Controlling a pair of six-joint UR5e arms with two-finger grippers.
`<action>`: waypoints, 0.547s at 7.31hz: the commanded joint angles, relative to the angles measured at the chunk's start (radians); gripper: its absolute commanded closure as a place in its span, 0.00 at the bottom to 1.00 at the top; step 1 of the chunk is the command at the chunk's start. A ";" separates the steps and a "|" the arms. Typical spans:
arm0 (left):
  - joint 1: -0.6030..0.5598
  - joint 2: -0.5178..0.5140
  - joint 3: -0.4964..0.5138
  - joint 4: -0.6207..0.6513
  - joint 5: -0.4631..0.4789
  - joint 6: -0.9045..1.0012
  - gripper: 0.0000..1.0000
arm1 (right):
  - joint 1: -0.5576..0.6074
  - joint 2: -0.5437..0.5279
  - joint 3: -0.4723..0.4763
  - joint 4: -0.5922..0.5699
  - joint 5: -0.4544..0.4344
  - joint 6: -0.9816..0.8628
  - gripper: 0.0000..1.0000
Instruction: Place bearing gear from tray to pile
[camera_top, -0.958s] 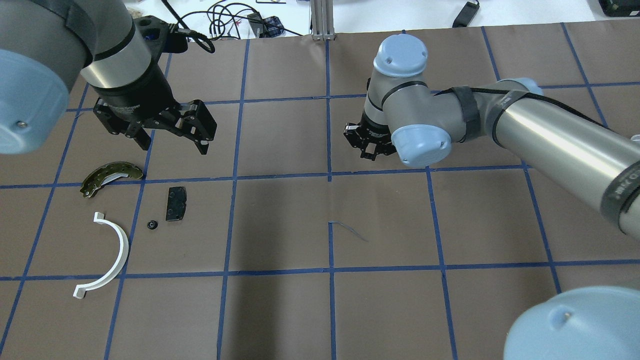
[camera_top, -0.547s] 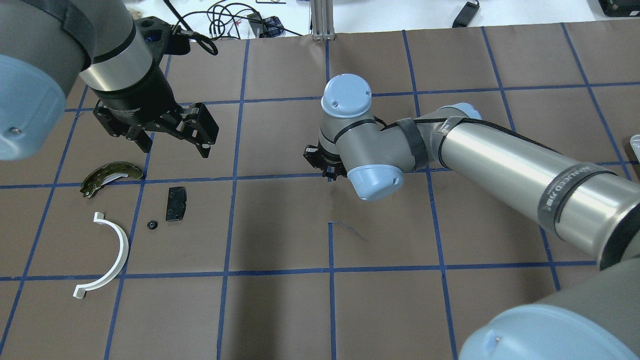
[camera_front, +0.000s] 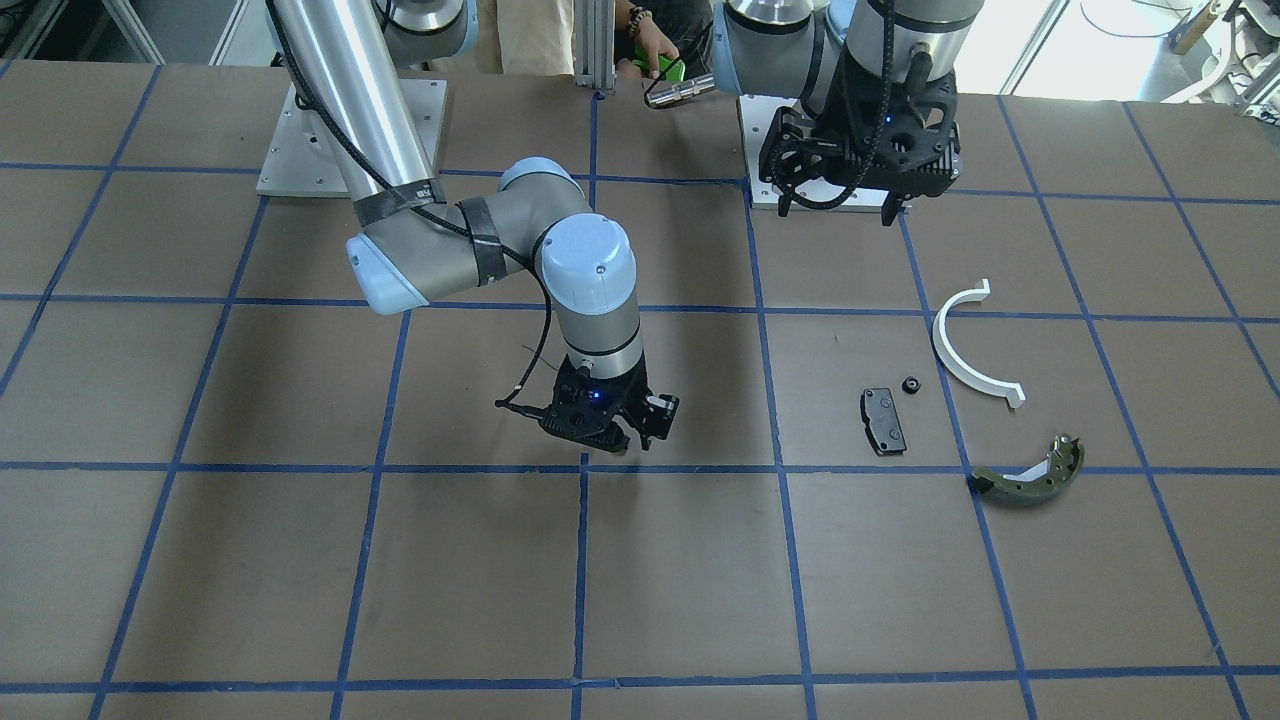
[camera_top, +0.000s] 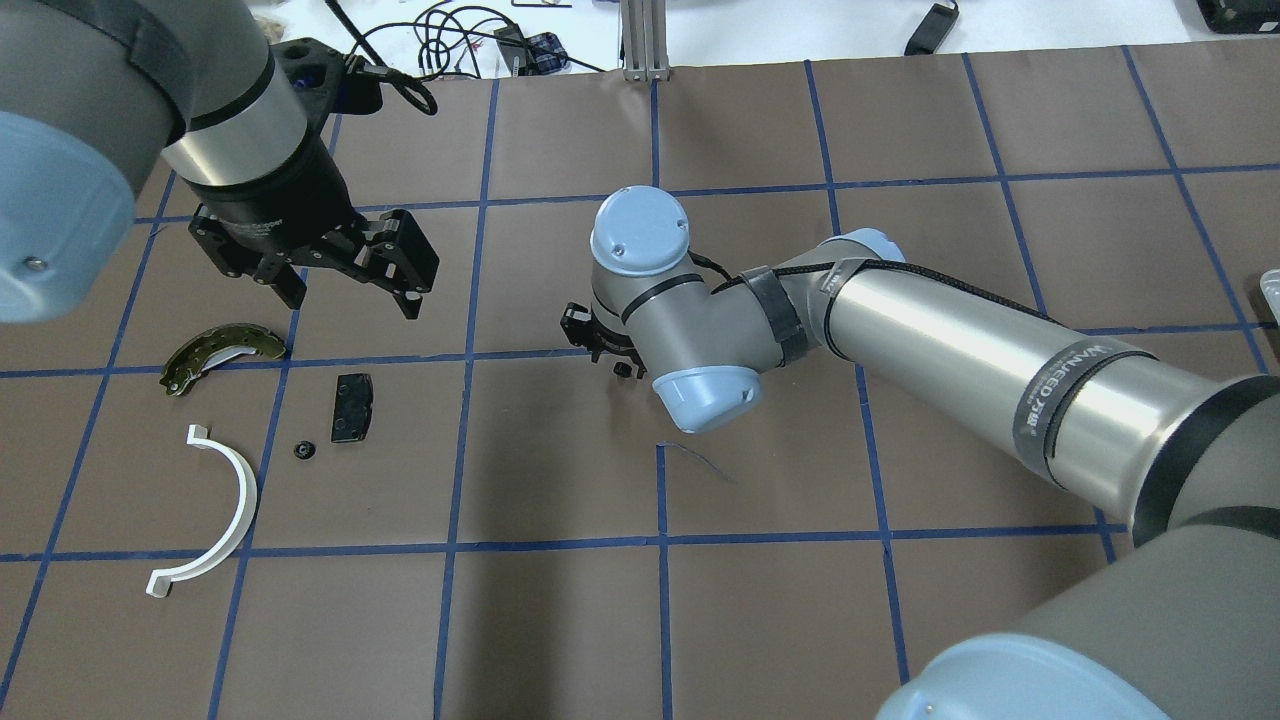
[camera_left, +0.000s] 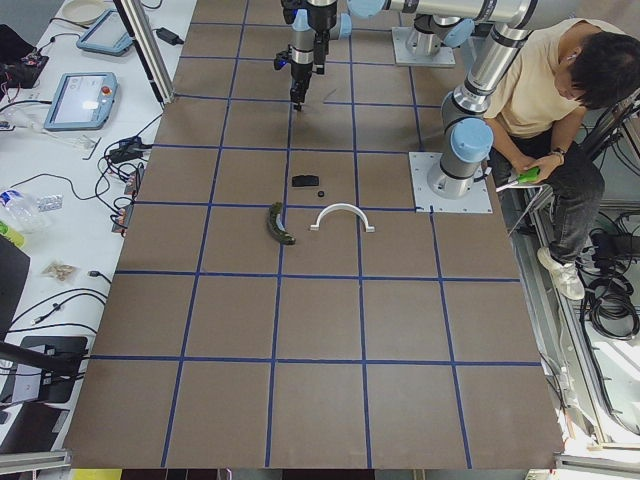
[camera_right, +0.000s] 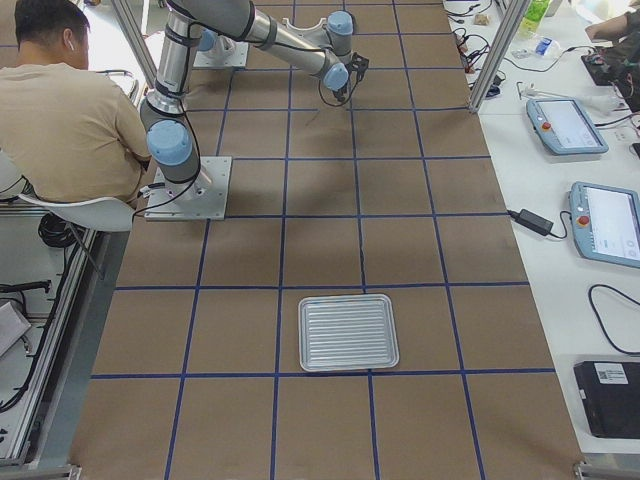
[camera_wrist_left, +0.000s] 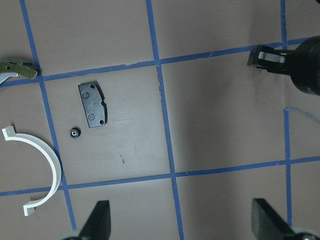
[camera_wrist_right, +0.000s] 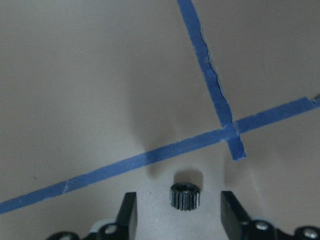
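**Right wrist-mounted view: gear between spread fingers**

The right claw (camera_wrist_right: 178, 200) was spread. A bearing gear (camera_wrist_right: 185, 197) sat between its fingers (camera_wrist_right: 129, 215), touching neither. The left claw (camera_top: 352, 300), also spread, hung near the pile (camera_top: 351, 407). There a second gear (camera_top: 304, 450) lay, well in from the surface's (camera_top: 560, 620) edges.

Band on the right arm's forearm (camera_top: 1062, 392): white lettering, roughly "MANUED"; the characters after it are too blurred to read.
Black collar above the left arm's fingers (camera_top: 255, 222): faint small print, illegible.
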 joint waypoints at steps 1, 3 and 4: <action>0.013 -0.024 0.000 0.011 -0.003 -0.006 0.00 | -0.078 -0.057 -0.004 0.056 0.014 -0.069 0.00; 0.008 -0.140 -0.053 0.138 -0.005 -0.064 0.00 | -0.216 -0.145 -0.004 0.205 0.035 -0.279 0.00; -0.017 -0.203 -0.095 0.247 -0.013 -0.077 0.00 | -0.308 -0.198 -0.004 0.289 0.035 -0.401 0.00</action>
